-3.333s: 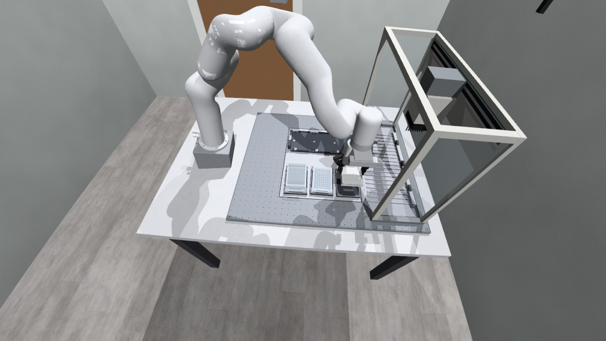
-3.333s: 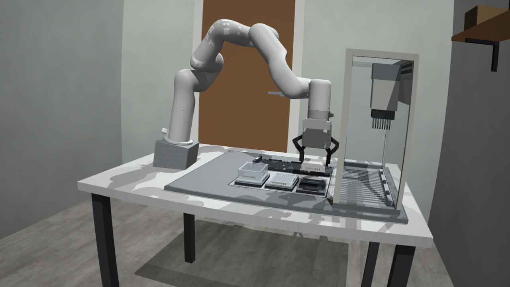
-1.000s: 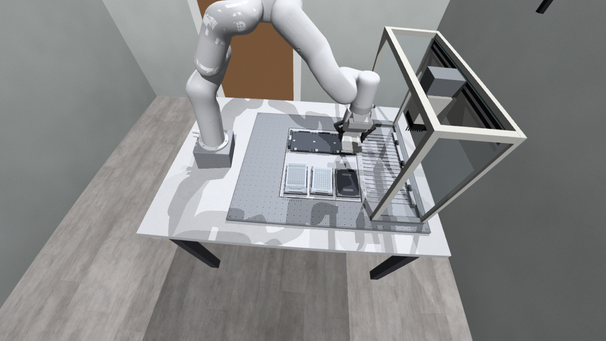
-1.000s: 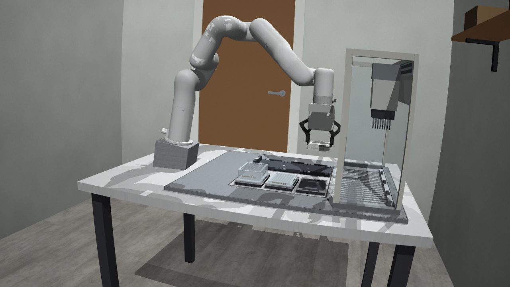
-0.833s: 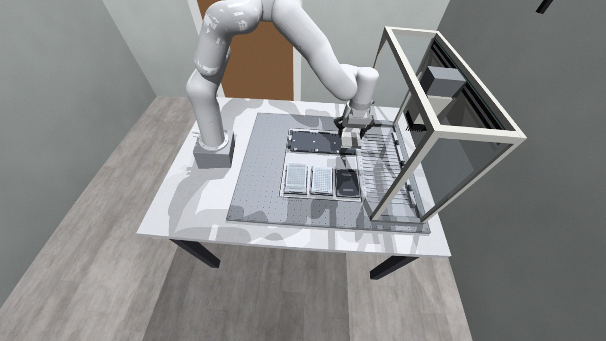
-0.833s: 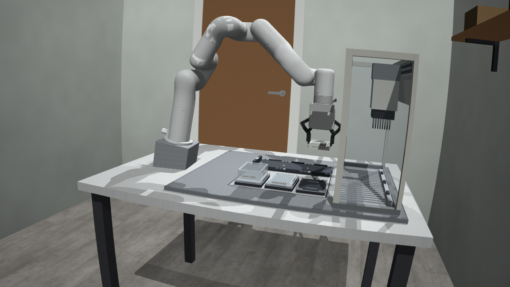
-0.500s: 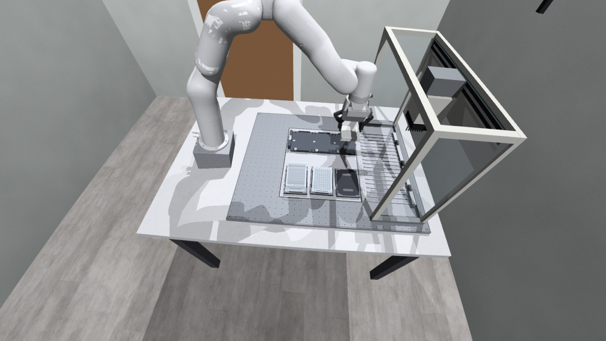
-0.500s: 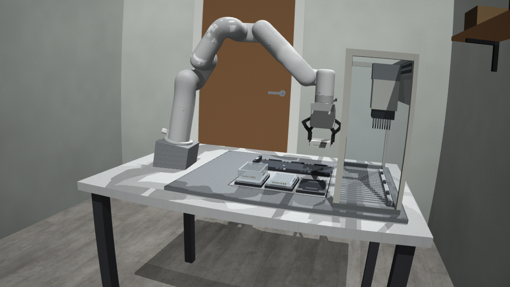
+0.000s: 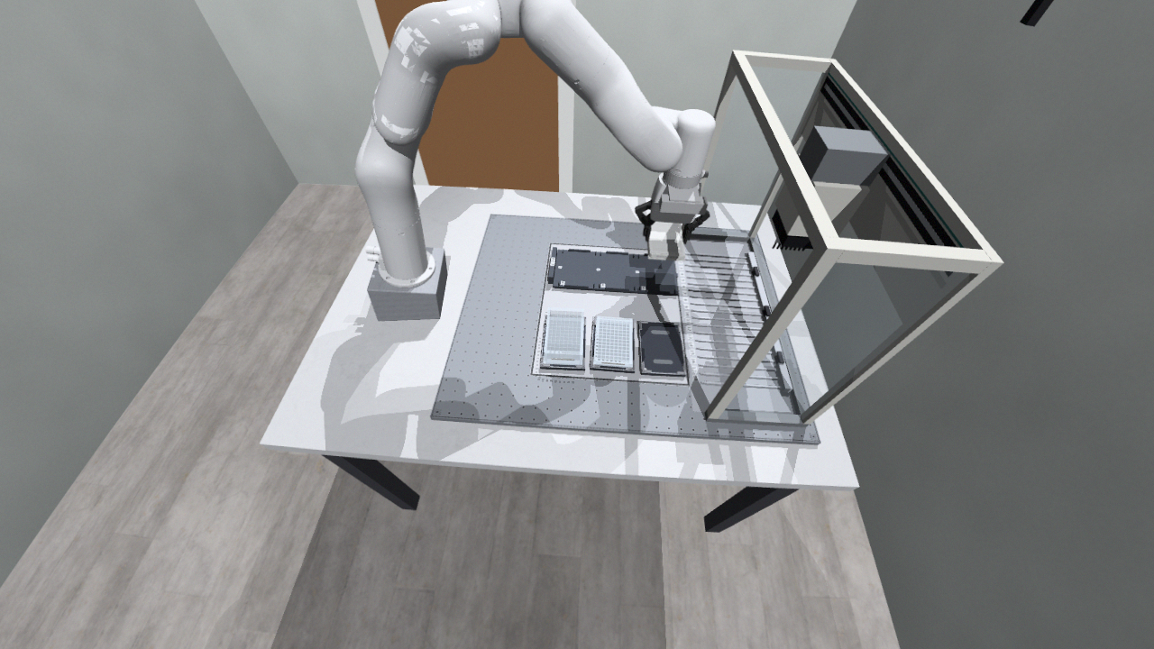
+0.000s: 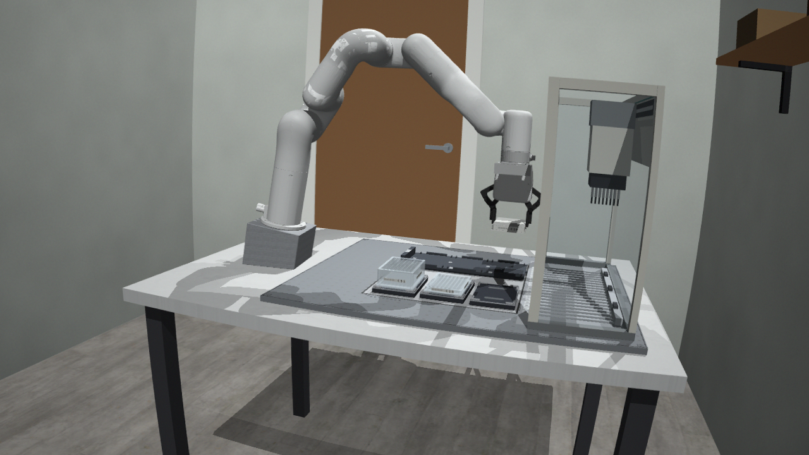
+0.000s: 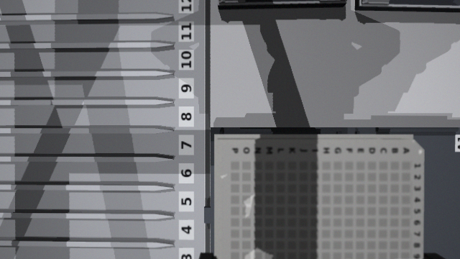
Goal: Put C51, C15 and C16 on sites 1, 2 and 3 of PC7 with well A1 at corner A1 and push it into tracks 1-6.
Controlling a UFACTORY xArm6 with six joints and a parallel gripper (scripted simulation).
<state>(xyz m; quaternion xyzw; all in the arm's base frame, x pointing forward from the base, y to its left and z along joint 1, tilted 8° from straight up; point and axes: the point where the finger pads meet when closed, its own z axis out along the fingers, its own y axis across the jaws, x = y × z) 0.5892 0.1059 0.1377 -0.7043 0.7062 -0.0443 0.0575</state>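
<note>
My gripper [image 9: 666, 240] is shut on C16 [image 9: 663, 243], a pale 384-well plate, and holds it level well above the table [image 10: 507, 227]. It hangs over the rail-side end of PC7 [image 9: 613, 270], the long dark carrier lying empty on the apron [image 10: 469, 263]. In the wrist view the plate [image 11: 320, 198] fills the lower right, its chamfered A1 corner at upper right, with dark carrier [image 11: 438, 198] below it. C51 [image 9: 562, 337], a clear deep-well block, sits in nest S1 [image 10: 401, 272]. C15 [image 9: 612, 341] sits in S2 [image 10: 448, 284]. Nest S3 [image 9: 661, 348] is empty.
The loading rails [image 9: 725, 312] run under the white-framed instrument [image 9: 838, 233]; the track numbers [image 11: 186, 144] show along the apron edge. A pipetting head [image 10: 608, 146] hangs inside the frame. The frame's rear left post [image 10: 540, 215] stands close beside my gripper.
</note>
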